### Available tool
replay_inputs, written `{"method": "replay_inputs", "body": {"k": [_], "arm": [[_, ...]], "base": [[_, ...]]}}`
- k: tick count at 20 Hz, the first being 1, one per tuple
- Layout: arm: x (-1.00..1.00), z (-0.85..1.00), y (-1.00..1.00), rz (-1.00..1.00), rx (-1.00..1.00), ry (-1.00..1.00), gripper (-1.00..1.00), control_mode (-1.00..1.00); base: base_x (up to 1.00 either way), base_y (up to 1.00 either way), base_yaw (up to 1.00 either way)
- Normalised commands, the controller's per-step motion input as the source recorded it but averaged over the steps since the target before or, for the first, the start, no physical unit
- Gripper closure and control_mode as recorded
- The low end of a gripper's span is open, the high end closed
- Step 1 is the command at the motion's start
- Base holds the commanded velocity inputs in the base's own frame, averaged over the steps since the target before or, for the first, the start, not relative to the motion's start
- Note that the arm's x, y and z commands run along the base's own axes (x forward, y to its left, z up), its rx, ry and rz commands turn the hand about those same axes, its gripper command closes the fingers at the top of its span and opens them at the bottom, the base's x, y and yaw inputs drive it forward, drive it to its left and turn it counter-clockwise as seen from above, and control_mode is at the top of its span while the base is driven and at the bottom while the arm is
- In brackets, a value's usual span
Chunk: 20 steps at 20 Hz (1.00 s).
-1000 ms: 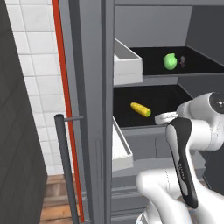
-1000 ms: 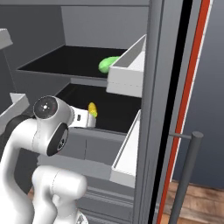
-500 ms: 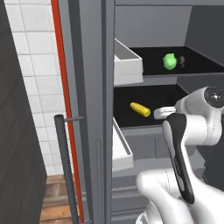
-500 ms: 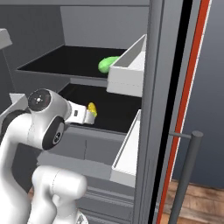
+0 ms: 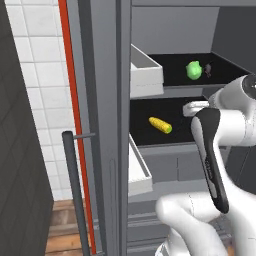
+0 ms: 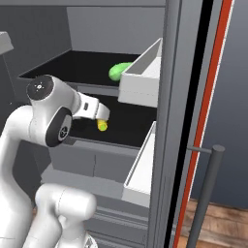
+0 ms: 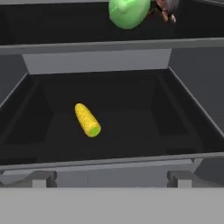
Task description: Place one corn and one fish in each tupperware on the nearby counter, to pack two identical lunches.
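A yellowish corn (image 7: 87, 119) lies on the black middle shelf of an open fridge, also visible as the corn (image 5: 160, 124) and the corn (image 6: 102, 125). My gripper (image 7: 112, 179) is open at the shelf's front edge, pointing at the cob, a short way back from it and holding nothing. The hand (image 6: 95, 108) hovers just above and in front of the cob. On the shelf above lie a lime green rounded object (image 7: 129, 12) (image 5: 193, 69) (image 6: 118, 71) and, beside it, a small dark grey fish (image 7: 165, 6) (image 5: 208, 69). The tupperware and the counter are out of view.
White door bins (image 5: 145, 72) (image 6: 143, 80) jut out beside the shelves, with a lower bin (image 5: 137, 170) under them. The fridge door with its dark handle (image 5: 75, 190) stands open beside a white tiled wall (image 5: 40, 90). The middle shelf has raised side walls.
The hand has risen in front of the middle shelf, and the elbow has swung up and outward. The corn has not moved.
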Motion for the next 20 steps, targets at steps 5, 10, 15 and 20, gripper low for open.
{"method": "replay_inputs", "body": {"k": [5, 10, 15, 20], "arm": [[0.35, 0.5, -0.13, -0.08, 0.0, 0.0, -1.0, -1.0], [0.49, 0.37, -0.02, -0.08, 0.0, 0.0, -1.0, -1.0], [0.64, 0.22, -0.07, -0.07, 0.0, 0.0, -1.0, -1.0], [0.51, 0.23, -0.07, -0.06, 0.0, 0.0, -1.0, -1.0]], "base": [[0.0, 0.0, 0.0], [0.0, 0.0, 0.0], [0.0, 0.0, 0.0], [0.0, 0.0, 0.0]]}}
